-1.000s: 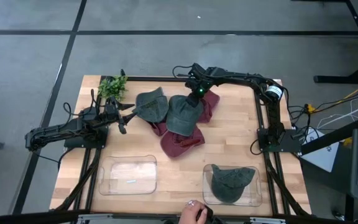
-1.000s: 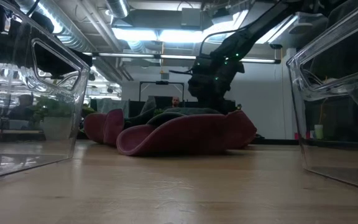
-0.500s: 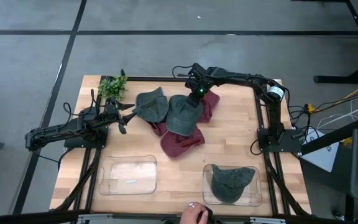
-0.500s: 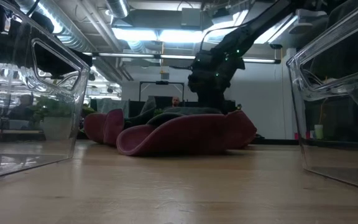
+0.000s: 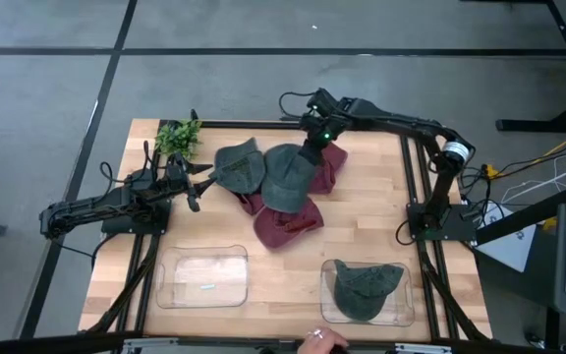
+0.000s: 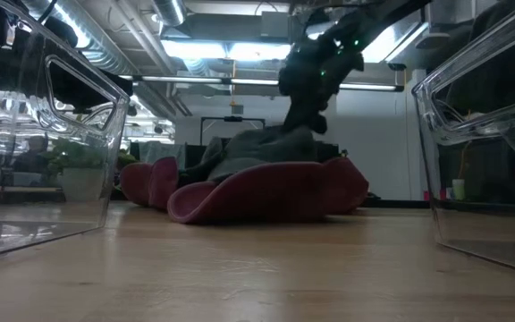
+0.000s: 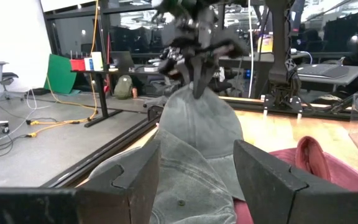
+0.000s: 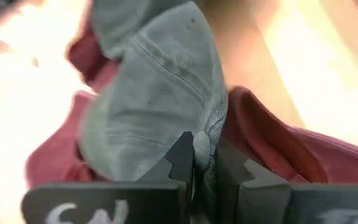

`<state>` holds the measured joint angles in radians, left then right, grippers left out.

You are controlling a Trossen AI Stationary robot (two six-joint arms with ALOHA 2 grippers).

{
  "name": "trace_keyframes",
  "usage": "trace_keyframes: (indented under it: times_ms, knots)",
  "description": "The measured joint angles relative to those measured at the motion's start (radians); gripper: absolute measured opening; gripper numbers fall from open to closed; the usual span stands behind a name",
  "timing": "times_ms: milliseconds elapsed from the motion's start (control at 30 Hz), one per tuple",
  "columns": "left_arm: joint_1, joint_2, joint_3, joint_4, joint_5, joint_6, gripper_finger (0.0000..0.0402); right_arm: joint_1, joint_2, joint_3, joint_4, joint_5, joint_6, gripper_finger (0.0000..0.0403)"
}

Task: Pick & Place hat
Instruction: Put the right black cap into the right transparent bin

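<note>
1. Pinching a fold of the grey-green hat [image 8: 157,93], the right gripper [image 8: 202,163] has its fingers closed tight on the fabric at the hat's back edge. In the high view this gripper [image 5: 312,143] sits over the pile near the middle of the tabletop's far edge.
2. Low view: the gripped hat [image 6: 257,148] is drawn up into a peak under the gripper [image 6: 307,112], while its lower part rests on the red hat [image 6: 275,192] beneath. Judgement: grasp made, lift only just under way, hat not clear of the pile.
3. Pile contents, high view: gripped hat [image 5: 285,177], a second grey-green hat [image 5: 238,165] just beside it toward the left, and red hats [image 5: 285,224] underneath and around.
4. Left gripper [image 5: 194,187] waits near the left edge, fingers part open, holding nothing, pointing at the pile.
5. Done so far: one grey-green hat [image 5: 365,287] lies in the clear bin [image 5: 406,313] near the front right corner.
6. The other clear bin [image 5: 170,285], toward the front left, holds no hat.
7. Left to do, as judged: carry the gripped hat to a bin, release, then deal with the remaining hats. Which bin takes which colour cannot be settled from one placed hat.
</note>
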<state>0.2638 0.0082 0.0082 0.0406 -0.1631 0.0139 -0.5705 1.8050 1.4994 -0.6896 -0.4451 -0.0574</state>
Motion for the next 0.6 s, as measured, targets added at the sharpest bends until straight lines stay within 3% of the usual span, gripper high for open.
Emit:
trace_keyframes:
  times_ms: [367,600]
  knots:
    - [0.0,0.0,0.0,0.0,0.0,0.0,0.0198,0.0,-0.089,0.0,-0.023,-0.249,0.025,0.0033]
    - [0.0,0.0,0.0,0.0,0.0,0.0,0.0198,0.012,-0.168,0.0,-0.034,-0.313,0.024,0.0027]
